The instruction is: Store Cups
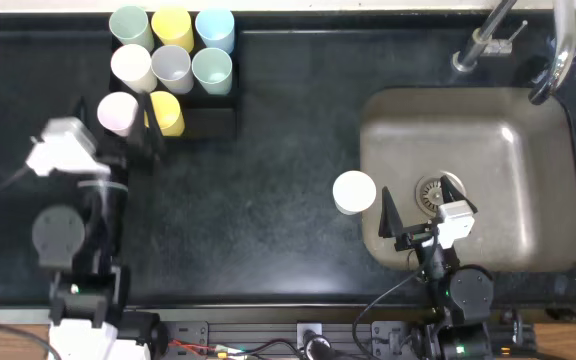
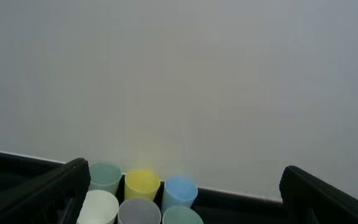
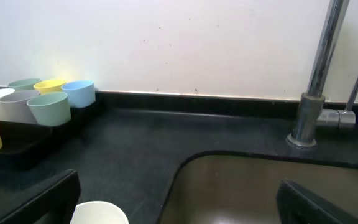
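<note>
The left pincer (image 2: 185, 183) has its fingers wide apart, the cup tray (image 1: 213, 122) just ahead. The right pincer (image 3: 176, 190) is also spread, a white cup (image 3: 98, 213) just outside one finger.

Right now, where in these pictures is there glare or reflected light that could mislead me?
Top view: the steel sink has a pale sheen on its floor, and the faucet glints. Left wrist view: a faint yellow glow lies on the wall above the back yellow cup. Right wrist view: the same glow above that cup, and a bright streak runs down the faucet.
</note>
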